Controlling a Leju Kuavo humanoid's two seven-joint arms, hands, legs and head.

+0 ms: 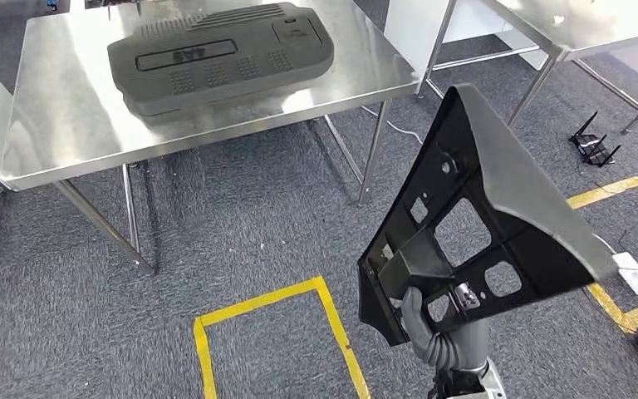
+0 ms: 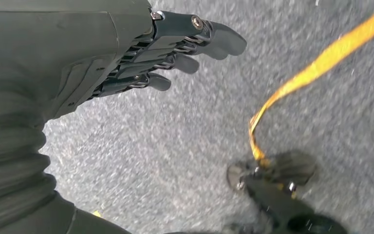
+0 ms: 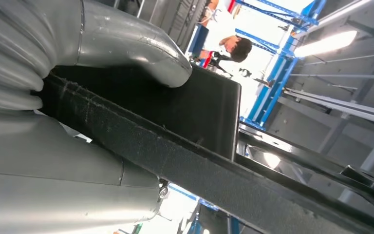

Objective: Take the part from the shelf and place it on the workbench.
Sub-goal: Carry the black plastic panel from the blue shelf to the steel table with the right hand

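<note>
Black plastic panel (image 1: 482, 224), triangular, ribbed and pierced with cut-outs, held upright in right hand (image 1: 432, 332), grasped at lower edge; thumb (image 3: 126, 44) seen pressed over one face in right wrist view, palm against the other. Left hand (image 2: 165, 53) hanging at side over grey carpet, released, fingers loosely extended, holding nothing. Part judged already off the shelf and in transit: carrying step in hand, placement not yet done. Stainless-steel workbench (image 1: 66, 125) ahead of and well apart from right hand, up and to the left in head view; grey moulded cover (image 1: 216, 58) already lying on it, occupying the middle. Next move judged to call for closing on the bench, then tilting the panel toward flat and setting it on bare steel beside the grey cover, with care that its long tip clears the bench edge. Yellow floor tape (image 1: 266, 299) marking a box just left of right hand. Raised characters on the grey cover's recessed strip present but not legible; no other brand or label readable. Person visible in background of right wrist view.
</note>
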